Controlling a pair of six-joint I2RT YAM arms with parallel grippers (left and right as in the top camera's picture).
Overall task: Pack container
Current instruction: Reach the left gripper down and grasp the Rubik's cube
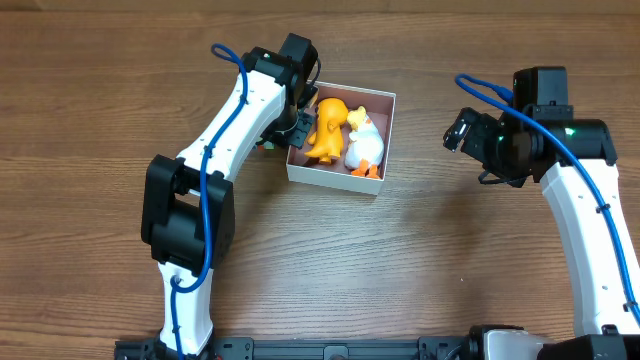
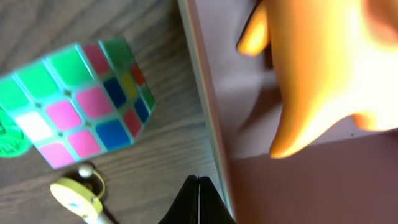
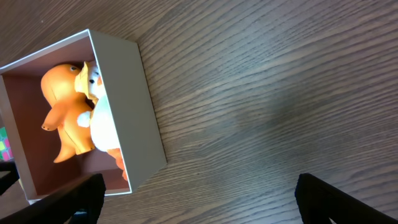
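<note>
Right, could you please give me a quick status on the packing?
Left gripper shut, at left wall of container. Right gripper open, off to the side. Orange toy and white duck inside. Puzzle cube outside, by that wall.

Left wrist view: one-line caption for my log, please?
Orange toy inside the container, with a puzzle cube on the table outside its wall.

One box holds two toys: one orange figure and one white duck. On the bench beside it lie three loose items: one colour cube, one small yellow item and one green item, seen only in part. There are two end effectors: one left end effector and one right end effector.
</note>
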